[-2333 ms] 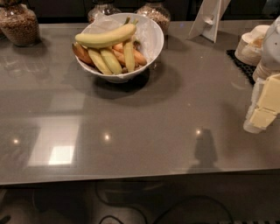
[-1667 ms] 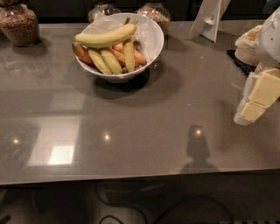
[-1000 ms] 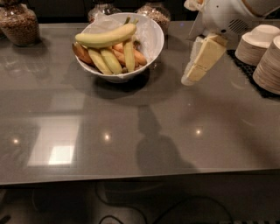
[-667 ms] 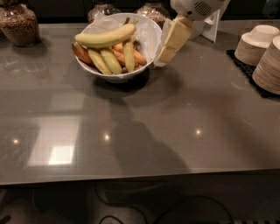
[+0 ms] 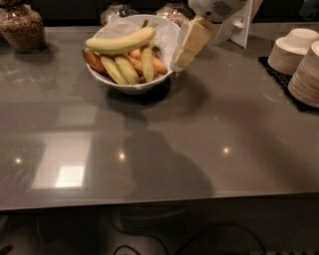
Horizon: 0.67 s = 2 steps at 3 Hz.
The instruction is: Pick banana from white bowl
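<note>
The white bowl (image 5: 162, 37) with a crinkled white liner stands at the back of the grey counter. The banana (image 5: 122, 42), long, thick and pale yellow-green, lies across the top of the other fruit in it. Under it lie several slim yellow bananas (image 5: 124, 67) and orange-brown fruit (image 5: 149, 60). My gripper (image 5: 190, 44), cream coloured, hangs from the white arm at the top and sits just over the bowl's right rim, to the right of the banana and apart from it.
A glass jar of brown food (image 5: 21, 27) stands at the back left, two more jars (image 5: 115, 10) behind the bowl. Stacked cream paper dishes (image 5: 299, 60) sit on a black mat at the right. A white stand (image 5: 239, 25) is behind the arm.
My gripper has swung from the right side of the counter leftward and back, and now hangs at the bowl's right rim. The bowl and fruit have not moved.
</note>
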### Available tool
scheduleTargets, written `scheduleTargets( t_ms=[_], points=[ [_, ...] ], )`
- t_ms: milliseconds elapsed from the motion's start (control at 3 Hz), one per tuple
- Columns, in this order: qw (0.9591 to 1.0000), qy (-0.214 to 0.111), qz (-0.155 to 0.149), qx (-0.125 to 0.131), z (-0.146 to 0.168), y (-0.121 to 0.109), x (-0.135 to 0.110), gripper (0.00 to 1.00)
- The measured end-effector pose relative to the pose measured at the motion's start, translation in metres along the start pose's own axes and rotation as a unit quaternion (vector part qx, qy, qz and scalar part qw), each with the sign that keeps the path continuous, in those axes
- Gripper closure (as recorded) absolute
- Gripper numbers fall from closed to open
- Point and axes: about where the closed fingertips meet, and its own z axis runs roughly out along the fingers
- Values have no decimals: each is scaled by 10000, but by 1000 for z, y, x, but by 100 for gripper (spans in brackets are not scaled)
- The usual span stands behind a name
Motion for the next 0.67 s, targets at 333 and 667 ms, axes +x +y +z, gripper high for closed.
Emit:
scheduleTargets(
  t_ms=[333,667],
  points=[
    [9998,-201,64,13,33,-26,-1,0],
    [9986,-500,145,-54,69,-47,-8,0]
  ],
)
